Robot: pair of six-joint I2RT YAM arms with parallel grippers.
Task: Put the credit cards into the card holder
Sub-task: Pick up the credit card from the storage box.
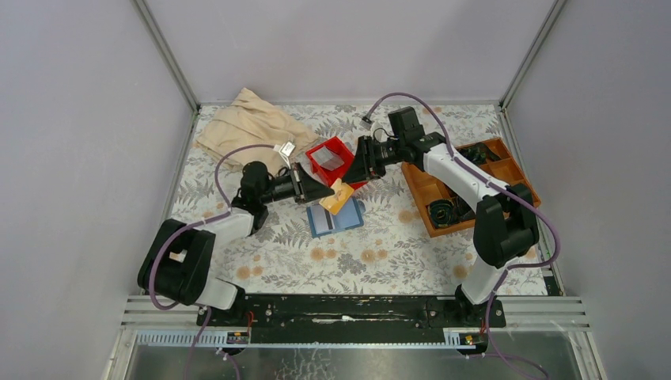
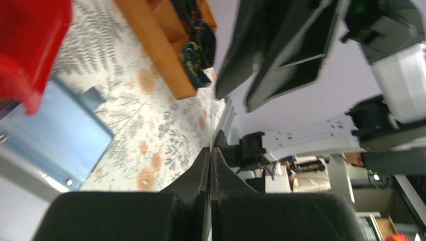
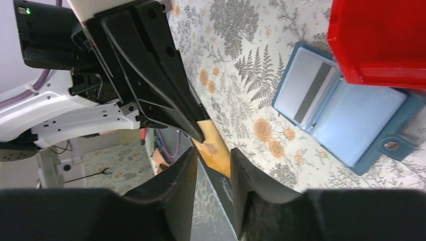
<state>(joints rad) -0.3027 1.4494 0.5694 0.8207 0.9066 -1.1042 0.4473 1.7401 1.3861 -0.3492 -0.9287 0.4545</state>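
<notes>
The teal-blue card holder [image 1: 350,218] lies open on the table, with a pale grey card with a dark stripe [image 1: 320,222] in its left half; both also show in the right wrist view: the holder [image 3: 361,118] and the card [image 3: 306,93]. My left gripper [image 1: 320,192] is shut on an orange-faced card [image 1: 340,196], held in the air above the holder. My right gripper [image 1: 350,176] is open, its fingers on either side of that card's free end [image 3: 216,148]. In the left wrist view the shut gripper [image 2: 211,150] pinches the card edge-on. A silvery card [image 1: 332,161] lies in the red bin.
The red bin [image 1: 320,150] stands just behind the holder, under the right gripper. A brown wooden compartment tray [image 1: 415,190] with dark items is at the right. A beige cloth [image 1: 249,127] lies at the back left. The two grippers are tip to tip.
</notes>
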